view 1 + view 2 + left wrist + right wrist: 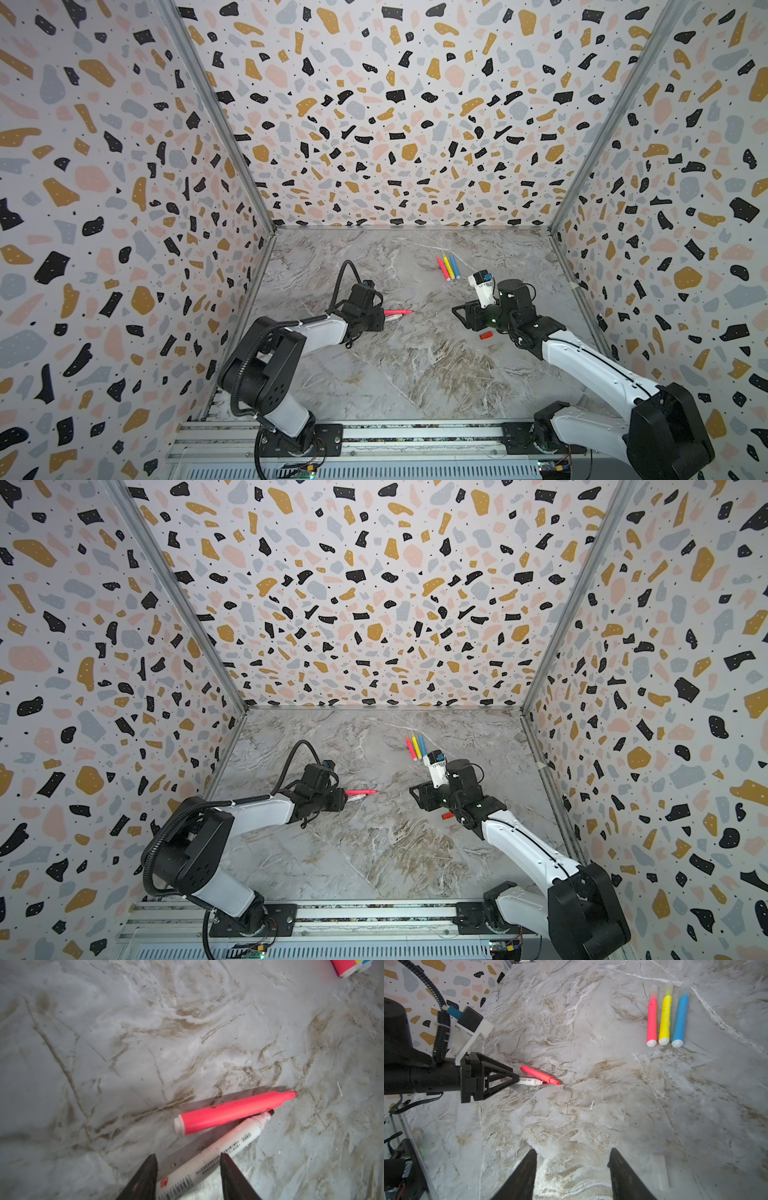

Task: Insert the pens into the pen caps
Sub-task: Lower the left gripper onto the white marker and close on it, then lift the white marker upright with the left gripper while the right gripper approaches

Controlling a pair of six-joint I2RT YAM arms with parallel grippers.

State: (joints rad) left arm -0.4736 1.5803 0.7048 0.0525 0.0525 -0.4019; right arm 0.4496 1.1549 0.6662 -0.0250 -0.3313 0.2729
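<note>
Terrazzo-patterned walls (374,104) enclose a marbled tabletop (415,374); a metal rail (415,434) fronts it; a white sliver (592,1104), possibly debris, lies on the marble.

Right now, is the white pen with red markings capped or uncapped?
Uncapped. The white pen shows its bare dark red tip in the left wrist view, and the red cap lies apart from it.

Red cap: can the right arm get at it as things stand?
Probably, after pulling back: nothing covers the red cap, but it lies behind the open, empty right gripper.
</note>
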